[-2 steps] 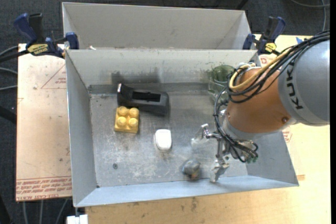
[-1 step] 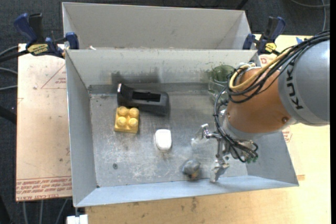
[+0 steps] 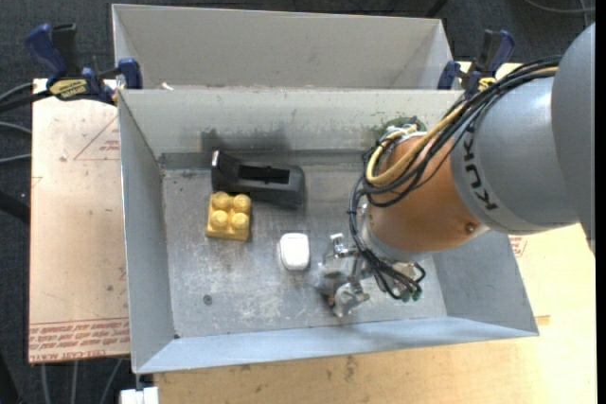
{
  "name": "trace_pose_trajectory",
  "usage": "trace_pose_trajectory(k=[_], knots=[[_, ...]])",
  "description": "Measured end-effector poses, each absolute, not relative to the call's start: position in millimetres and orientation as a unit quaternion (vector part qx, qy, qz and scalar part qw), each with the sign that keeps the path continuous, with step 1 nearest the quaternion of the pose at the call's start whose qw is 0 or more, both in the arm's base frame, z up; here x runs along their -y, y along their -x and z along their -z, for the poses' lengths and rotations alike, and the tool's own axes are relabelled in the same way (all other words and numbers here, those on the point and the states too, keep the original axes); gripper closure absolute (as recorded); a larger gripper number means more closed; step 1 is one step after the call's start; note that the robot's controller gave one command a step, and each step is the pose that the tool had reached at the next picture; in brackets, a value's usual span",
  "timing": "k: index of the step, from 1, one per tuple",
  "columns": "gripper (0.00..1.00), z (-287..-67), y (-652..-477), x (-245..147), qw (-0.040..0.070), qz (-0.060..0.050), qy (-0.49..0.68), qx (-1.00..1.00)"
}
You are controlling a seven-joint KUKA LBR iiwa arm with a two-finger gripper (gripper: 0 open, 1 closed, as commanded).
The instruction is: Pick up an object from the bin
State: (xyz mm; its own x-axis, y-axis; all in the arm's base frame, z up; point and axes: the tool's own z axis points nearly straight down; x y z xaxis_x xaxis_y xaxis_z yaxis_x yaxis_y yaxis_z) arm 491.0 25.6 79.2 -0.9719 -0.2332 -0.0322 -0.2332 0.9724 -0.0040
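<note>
Single camera, set above the grey metal bin (image 3: pixel 142 232) and somewhat to one side, looking steeply down; near enough that the whole bin spans most of the frame, the arm (image 3: pixel 511 156) entering from the right.

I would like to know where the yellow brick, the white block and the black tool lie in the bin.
yellow brick (image 3: pixel 228 216), camera view, on its studded top.
white block (image 3: pixel 294 252), camera view, on its top face.
black tool (image 3: pixel 270 182), camera view, on the middle of its body.

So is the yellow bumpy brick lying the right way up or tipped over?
Right way up: the yellow plastic building brick sits flat on the floor of the grey metal bin, its round studs facing up.
</note>
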Motion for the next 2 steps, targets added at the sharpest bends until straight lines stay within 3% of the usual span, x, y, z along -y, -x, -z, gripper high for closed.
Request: trace_pose_trajectory(k=[1,2], knots=[[1.0,-79,-491.0,-26,0.016,0.0,0.118,-0.993],[1.0,-223,-538.1,-62,0.006,0.0,0.245,-0.969]])
